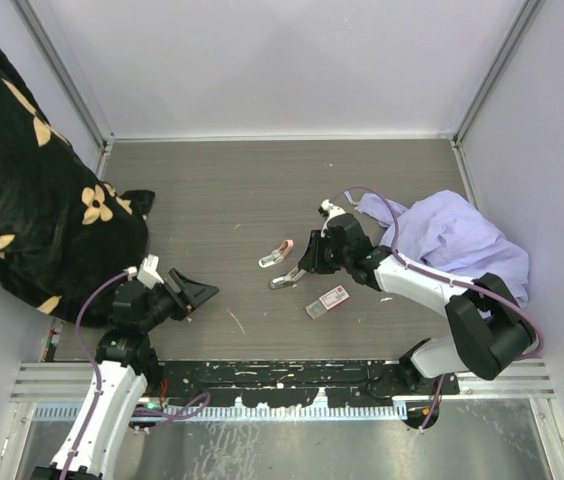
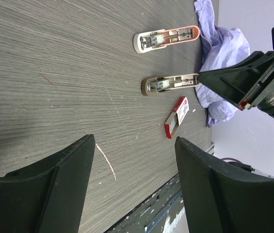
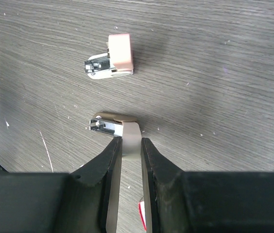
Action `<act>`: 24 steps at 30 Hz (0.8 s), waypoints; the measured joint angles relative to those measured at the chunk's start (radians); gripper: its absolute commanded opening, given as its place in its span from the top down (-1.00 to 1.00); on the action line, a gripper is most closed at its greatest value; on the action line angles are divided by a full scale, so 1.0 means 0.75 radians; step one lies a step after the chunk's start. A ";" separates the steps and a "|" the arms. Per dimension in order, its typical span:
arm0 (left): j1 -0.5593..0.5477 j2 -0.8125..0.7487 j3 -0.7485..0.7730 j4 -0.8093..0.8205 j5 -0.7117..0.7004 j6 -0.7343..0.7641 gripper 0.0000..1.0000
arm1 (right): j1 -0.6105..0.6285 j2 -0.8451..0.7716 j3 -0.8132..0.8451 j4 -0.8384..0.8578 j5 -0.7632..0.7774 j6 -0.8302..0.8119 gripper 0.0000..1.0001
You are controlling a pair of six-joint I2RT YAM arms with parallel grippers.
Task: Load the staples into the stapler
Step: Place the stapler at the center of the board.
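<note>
Right pincer (image 3: 131, 141) of mine is pinched narrow around the beige stapler (image 3: 109, 121), near the middle of the top view. The stapler's metal nose shows past my fingertips, low over the counter (image 1: 212, 190); I cannot tell whether it touches. Left pincer (image 2: 134, 141) stands wide with nothing between its fingers, hovering over bare wood grain at the lower left of the top view.

Biggest of the things is a black blanket (image 1: 32, 200) with tan flowers, heaped at the left edge. Next, a lilac cloth (image 1: 457, 240) lies crumpled at the right, beside my right arm. Just above the beige stapler lies a pink stapler (image 1: 276, 253), apart from it. Smallest are the staples (image 1: 327, 300), a red-and-white box flat on the counter, just below and right of the beige stapler, touched by neither pincer.
</note>
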 measured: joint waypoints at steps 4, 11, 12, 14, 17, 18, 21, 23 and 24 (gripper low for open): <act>0.000 0.013 0.000 0.000 0.000 0.002 -0.38 | -0.030 0.041 0.001 0.040 -0.040 -0.015 0.99; 0.000 0.024 0.001 0.001 0.000 0.006 -0.38 | -0.061 0.086 0.016 0.089 -0.082 -0.034 0.85; 0.000 0.024 0.001 0.001 0.000 0.007 -0.39 | -0.062 0.089 0.018 0.090 -0.083 -0.035 0.82; 0.000 0.025 0.002 0.001 0.000 0.007 -0.39 | -0.062 0.089 0.018 0.091 -0.085 -0.037 0.71; 0.000 0.029 0.003 0.001 0.000 0.007 -0.39 | -0.062 0.089 0.018 0.092 -0.086 -0.041 0.47; 0.000 0.031 0.003 0.001 0.000 0.008 -0.39 | -0.062 0.089 0.018 0.092 -0.087 -0.042 0.42; 0.000 0.038 0.003 0.001 0.000 0.011 -0.39 | -0.062 0.088 0.018 0.092 -0.092 -0.047 0.24; 0.000 0.041 0.003 0.001 0.000 0.017 -0.39 | -0.062 0.088 0.018 0.086 -0.095 -0.053 0.14; 0.000 0.041 0.003 0.002 0.000 0.020 -0.39 | -0.062 0.086 0.018 0.081 -0.096 -0.056 0.10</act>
